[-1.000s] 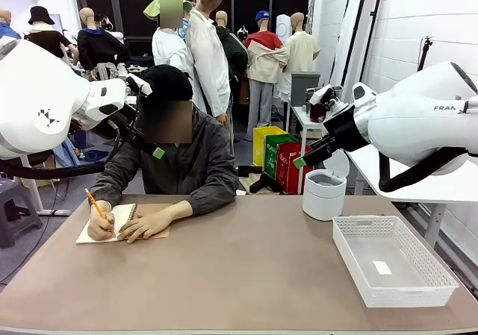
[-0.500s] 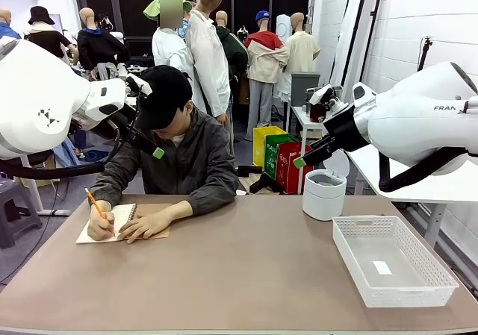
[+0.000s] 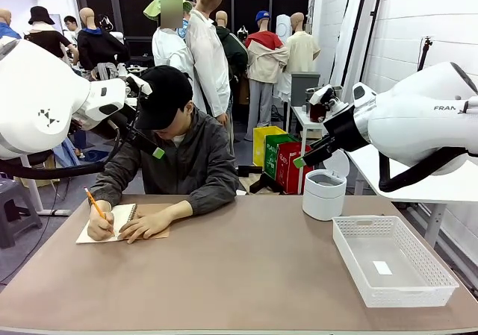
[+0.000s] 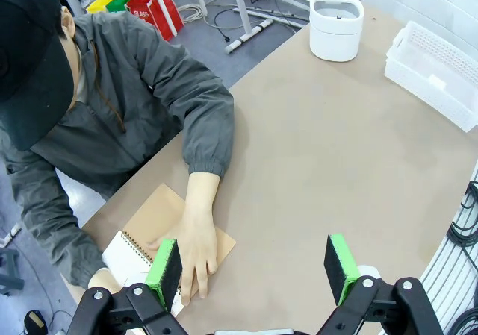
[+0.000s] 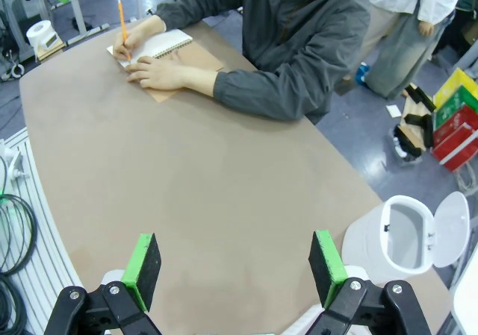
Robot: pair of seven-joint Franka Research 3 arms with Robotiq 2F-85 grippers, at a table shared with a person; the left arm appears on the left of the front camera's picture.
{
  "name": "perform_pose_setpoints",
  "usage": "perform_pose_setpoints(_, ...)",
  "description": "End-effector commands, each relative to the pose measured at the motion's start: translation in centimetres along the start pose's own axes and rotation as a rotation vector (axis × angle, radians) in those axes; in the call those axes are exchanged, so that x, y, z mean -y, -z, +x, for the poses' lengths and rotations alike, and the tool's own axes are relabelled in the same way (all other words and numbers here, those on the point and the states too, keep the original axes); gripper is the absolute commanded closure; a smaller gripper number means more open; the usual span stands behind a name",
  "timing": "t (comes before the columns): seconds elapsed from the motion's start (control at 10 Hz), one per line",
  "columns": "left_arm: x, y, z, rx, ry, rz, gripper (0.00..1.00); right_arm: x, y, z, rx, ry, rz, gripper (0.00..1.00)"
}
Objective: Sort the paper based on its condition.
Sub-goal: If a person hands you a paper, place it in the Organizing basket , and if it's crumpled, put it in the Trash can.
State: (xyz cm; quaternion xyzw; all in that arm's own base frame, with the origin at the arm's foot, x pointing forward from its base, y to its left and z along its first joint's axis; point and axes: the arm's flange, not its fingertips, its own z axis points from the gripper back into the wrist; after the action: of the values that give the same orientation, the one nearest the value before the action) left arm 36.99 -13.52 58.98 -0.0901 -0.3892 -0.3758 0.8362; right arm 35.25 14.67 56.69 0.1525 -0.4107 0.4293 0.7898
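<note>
Both my left gripper [image 4: 252,266] and right gripper [image 5: 234,268] hang spread wide, holding nothing. One notebook [image 3: 124,213], partly hidden under the person's flat hand [image 3: 146,227]; its writing is illegible.

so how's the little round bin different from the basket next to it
The bin is round and tall; the basket is rectangular and low. The bin has solid walls, the basket perforated ones. The bin has a hinged lid, flipped open; the basket has none. Both are white, on the table's right side.
</note>
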Motion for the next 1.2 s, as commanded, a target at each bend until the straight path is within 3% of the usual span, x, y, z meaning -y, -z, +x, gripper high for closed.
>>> perform_pose_setpoints(0.0,0.01,0.03,0.00,-0.004,-0.014,0.007,0.00,-0.02,0.01,-0.04,0.000,0.001,0.008,0.00)
perform_pose_setpoints(1.1,0.01,0.03,0.00,-0.004,-0.014,0.007,0.00,-0.02,0.01,-0.04,0.000,0.001,0.008,0.00)
